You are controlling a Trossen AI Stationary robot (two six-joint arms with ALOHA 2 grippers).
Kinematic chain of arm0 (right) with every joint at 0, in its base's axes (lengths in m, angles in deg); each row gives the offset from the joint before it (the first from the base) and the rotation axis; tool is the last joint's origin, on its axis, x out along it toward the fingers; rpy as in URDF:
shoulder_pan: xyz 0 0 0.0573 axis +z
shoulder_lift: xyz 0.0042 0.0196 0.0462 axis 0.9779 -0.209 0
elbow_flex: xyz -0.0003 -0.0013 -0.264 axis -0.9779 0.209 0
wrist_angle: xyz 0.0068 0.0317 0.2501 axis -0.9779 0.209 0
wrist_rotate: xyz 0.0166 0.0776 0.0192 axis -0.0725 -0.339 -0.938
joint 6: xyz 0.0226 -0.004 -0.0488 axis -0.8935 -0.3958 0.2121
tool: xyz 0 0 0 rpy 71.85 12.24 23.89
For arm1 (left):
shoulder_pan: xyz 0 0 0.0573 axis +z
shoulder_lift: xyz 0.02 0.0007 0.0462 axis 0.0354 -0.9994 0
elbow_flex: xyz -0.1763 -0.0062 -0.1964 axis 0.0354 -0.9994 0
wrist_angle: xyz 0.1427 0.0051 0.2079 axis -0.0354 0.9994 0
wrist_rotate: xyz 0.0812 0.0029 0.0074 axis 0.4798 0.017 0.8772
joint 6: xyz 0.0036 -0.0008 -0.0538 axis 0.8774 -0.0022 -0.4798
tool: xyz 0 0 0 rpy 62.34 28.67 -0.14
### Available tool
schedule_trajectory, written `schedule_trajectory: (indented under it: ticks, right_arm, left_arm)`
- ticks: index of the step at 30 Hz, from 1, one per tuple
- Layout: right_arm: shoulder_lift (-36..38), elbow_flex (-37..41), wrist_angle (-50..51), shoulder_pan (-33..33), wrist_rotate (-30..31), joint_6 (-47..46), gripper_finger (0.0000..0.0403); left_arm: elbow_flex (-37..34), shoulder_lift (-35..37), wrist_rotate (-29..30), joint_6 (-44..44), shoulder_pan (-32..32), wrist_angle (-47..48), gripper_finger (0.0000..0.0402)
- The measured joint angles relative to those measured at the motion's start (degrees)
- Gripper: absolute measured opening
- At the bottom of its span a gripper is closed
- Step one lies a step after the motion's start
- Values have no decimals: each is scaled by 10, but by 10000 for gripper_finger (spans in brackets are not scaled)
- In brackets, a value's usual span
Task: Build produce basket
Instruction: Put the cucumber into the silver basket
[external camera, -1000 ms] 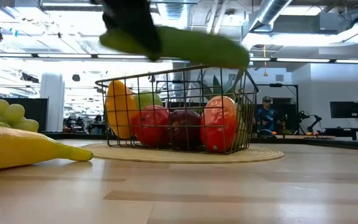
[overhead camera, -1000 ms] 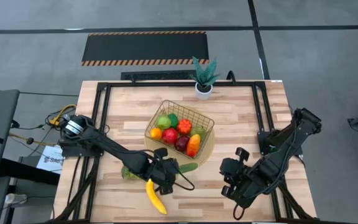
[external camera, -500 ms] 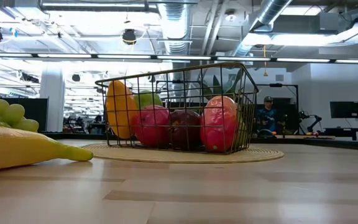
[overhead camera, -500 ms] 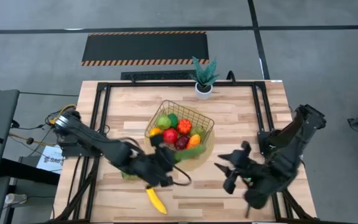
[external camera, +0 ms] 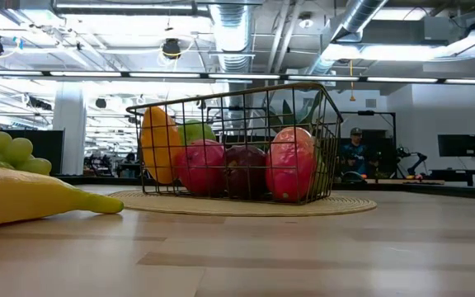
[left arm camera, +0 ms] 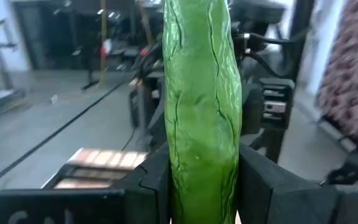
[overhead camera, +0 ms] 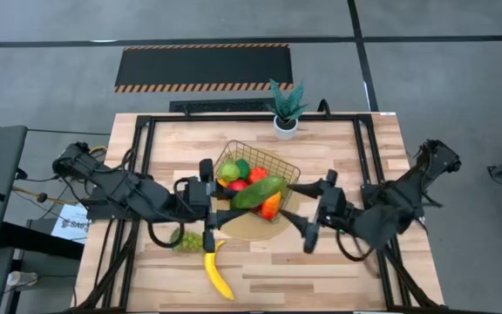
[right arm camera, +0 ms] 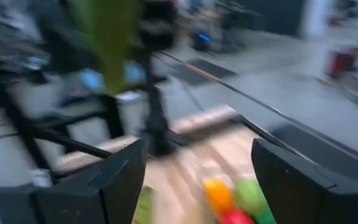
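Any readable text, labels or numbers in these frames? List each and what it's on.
None can be read.
White sheet left of the table, high view: dark print, too small to read.
Dark left tool body, left wrist view, beside the green plastic cucumber: faint letters, too blurred to read.
Square gold-tan wire-mesh basket: no label.

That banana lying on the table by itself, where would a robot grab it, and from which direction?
Probably across the middle of the banana, coming straight down from above. It lies flat on the bare table, curved and narrow, so fingers set across its width should close easily. The grapes sit near its upper tip, so the middle or lower half looks freer.
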Motion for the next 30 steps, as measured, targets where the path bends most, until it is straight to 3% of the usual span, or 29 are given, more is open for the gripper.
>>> schedule_trajectory:
  ticks: [3,6,15,25,27,30]
  right_arm:
    - [8,0,-75,-5,-52,81,310]
    - [21,0,-103,-5,-67,111,311]
    - [32,0,-205,-9,-128,185,311]
    - [32,0,-237,-34,-179,201,311]
    - [32,0,-238,-39,-196,201,311]
    - [32,0,-236,-37,-195,211,311]
  left_arm:
    - [0,0,-30,29,0,-56,110]
    - [0,2,-34,64,-3,-105,110]
    - [0,3,-40,103,7,-137,110]
    - [0,3,-82,104,32,-180,110]
    - [0,3,-69,104,35,-174,110]
    - [0,9,23,118,36,-106,110]
